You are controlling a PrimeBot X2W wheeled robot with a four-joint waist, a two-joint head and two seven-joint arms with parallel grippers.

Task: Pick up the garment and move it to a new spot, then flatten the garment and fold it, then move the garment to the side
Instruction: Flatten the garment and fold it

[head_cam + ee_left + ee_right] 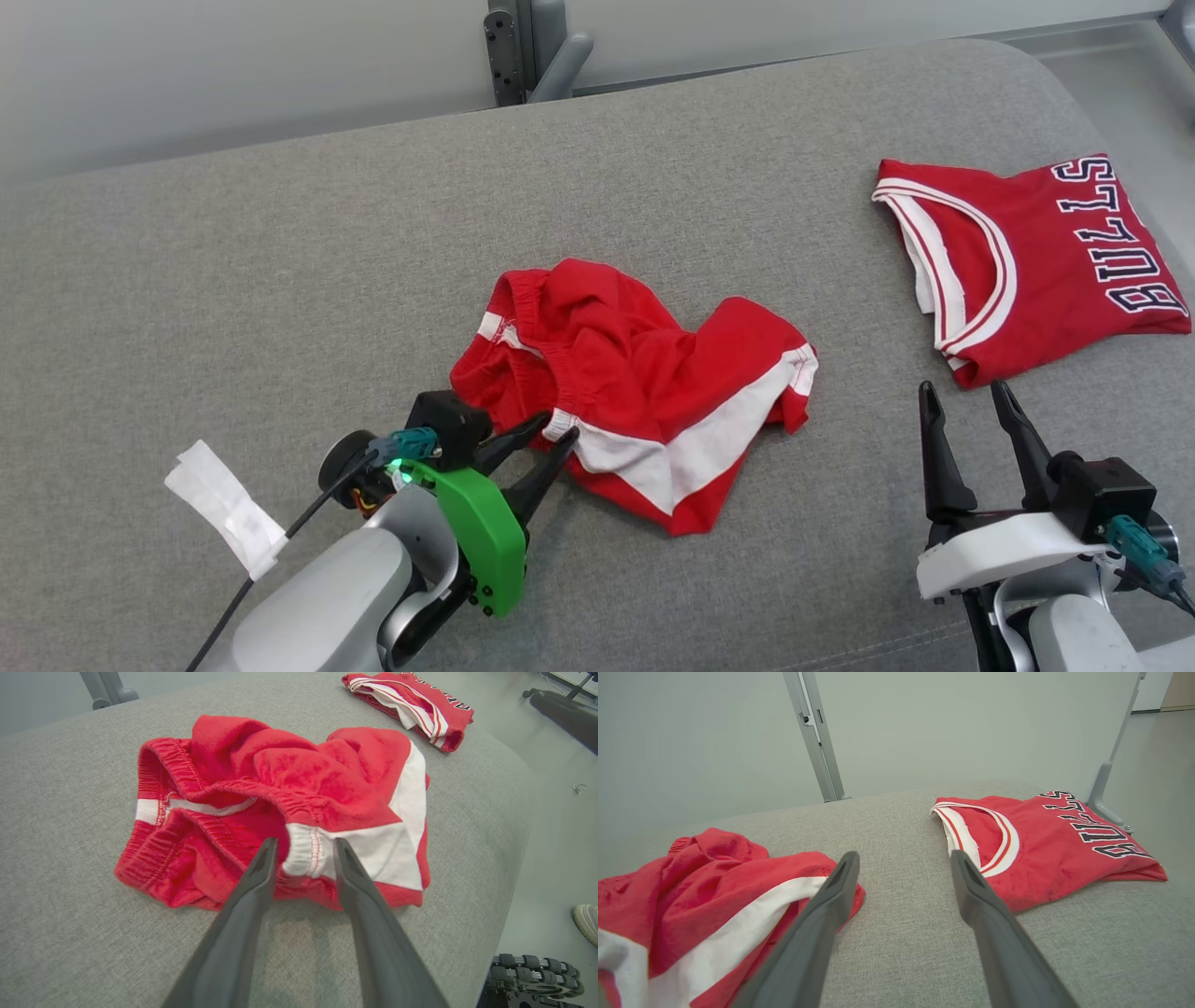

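Grey cushion [280, 280] spreads across the head view, with the red shorts [644, 373] lying crumpled near its centre, white side stripe running toward 5 o'clock. From 7 o'clock the left gripper [557, 429] reaches in, its two dark fingers apart and set either side of the white patch of the elastic waistband at the near edge of the red shorts. At 4 o'clock the right gripper [963, 390] points up the picture, fingers spread wide with nothing between them, just short of the red jersey [1046, 271], which lies folded flat at 2 o'clock (black "BULLS" lettering reads sideways). A white tag hangs on the left arm's cable at 8 o'clock, and a metal post [523, 47] stands behind at 12 o'clock.

Left wrist view: the fingers [261, 868] straddle the bunched white waistband, a thin dark gap showing beside the left one, so no firm pinch can be seen. The red jersey [411, 704] sits at 1 o'clock, well apart from the shorts; a shoe [587, 921] rests on the floor at 4 o'clock.

Right wrist view: the wide-open fingers [840, 882] hover over bare cushion, red shorts [714, 896] at 9 o'clock, red jersey [1055, 858] at 2 o'clock
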